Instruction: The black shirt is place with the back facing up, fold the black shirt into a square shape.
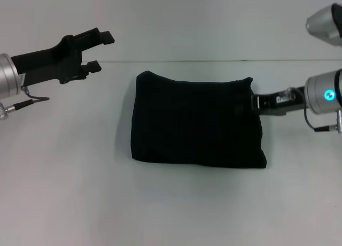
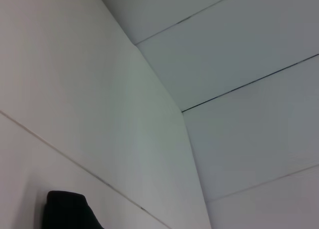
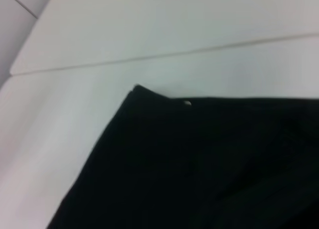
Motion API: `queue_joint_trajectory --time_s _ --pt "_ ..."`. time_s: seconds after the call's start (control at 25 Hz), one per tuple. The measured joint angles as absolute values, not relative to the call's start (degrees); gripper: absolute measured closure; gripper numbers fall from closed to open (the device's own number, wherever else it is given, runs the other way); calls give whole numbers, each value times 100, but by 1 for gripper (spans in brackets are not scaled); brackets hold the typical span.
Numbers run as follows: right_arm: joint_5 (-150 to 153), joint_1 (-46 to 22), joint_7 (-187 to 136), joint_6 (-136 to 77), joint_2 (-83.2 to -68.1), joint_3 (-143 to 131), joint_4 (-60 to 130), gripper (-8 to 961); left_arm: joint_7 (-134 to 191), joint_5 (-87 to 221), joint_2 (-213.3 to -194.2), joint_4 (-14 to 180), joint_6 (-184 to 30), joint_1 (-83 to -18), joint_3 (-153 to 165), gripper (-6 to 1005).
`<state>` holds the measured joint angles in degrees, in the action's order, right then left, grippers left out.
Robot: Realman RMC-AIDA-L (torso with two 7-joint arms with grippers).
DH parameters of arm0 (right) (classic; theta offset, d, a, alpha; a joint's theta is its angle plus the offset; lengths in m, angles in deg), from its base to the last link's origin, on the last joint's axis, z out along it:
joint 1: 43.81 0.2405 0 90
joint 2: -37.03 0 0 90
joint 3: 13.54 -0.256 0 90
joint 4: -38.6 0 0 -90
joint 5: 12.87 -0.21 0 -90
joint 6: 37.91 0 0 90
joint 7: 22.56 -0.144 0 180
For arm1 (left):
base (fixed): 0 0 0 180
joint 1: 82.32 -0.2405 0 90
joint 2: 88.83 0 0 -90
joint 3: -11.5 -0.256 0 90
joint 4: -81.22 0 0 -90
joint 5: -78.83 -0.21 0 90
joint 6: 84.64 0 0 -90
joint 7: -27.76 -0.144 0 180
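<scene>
Two hands: my left hand hovers open, holding nothing; right hand at the black shirt's edge, grip unreadable. Shirt lies folded square mid-counter. Next, I'd withdraw cleanly.

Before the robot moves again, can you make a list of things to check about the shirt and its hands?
1. Is the black shirt folded into a roughly square packet? Ok, it lies as a compact block on the table.
2. Are any sleeves sticking out? Ok, none show in the head view.
3. Is the left gripper clear of the shirt? Ok, it is off to the robot's left, jaws apart, holding nothing.
4. Has the right gripper let go? Cannot tell, its tip is at the shirt's right edge, black on black.
5. Are the edges neat? Not ok, the far right corner juts out.
</scene>
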<state>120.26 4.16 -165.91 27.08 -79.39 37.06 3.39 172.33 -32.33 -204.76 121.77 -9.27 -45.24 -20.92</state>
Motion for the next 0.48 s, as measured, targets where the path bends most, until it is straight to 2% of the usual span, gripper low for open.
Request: queue_joint_trajectory --time_s 0.48 --pt "12168 343 -16615 2100 -7883 3714 750 867 17199 -3233 -20495 12102 -972 -4519 -2085 57"
